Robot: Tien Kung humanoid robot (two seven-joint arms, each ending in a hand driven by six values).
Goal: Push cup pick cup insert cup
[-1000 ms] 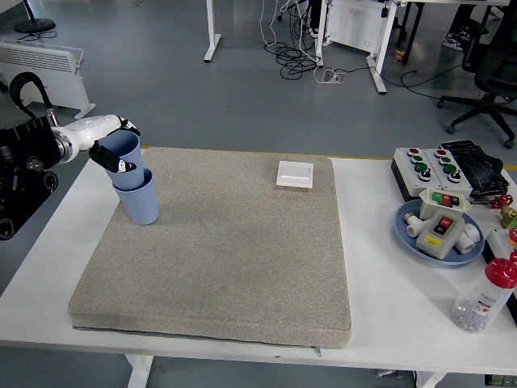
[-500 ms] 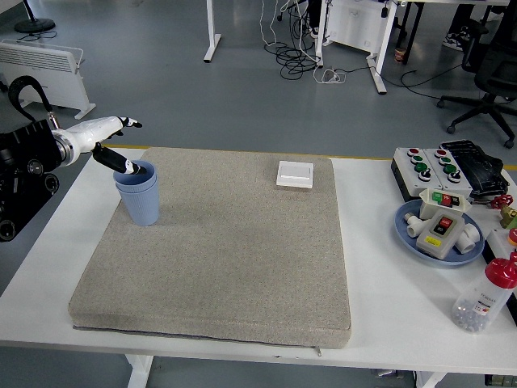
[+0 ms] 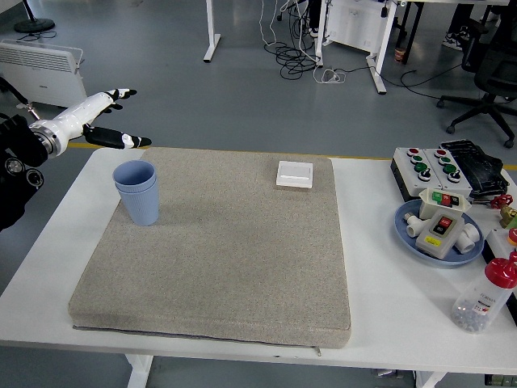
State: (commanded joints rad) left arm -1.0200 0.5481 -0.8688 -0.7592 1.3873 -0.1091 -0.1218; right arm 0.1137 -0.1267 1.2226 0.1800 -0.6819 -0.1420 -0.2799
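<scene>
While your bench (image 3: 380, 267) carries the grey mat (image 3: 218, 250), you see the nested blue cups (image 3: 137, 191) upright at its far-left corner, with your left hand (image 3: 101, 121) above-left of them, fingers spread, holding nothing.

Blue cups (image 3: 137, 191) — upright, seemingly nested

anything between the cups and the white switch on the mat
No. In the head view, only bare grey mat lies between the nested blue cups and the white switch.

No legible text or labels.
</scene>
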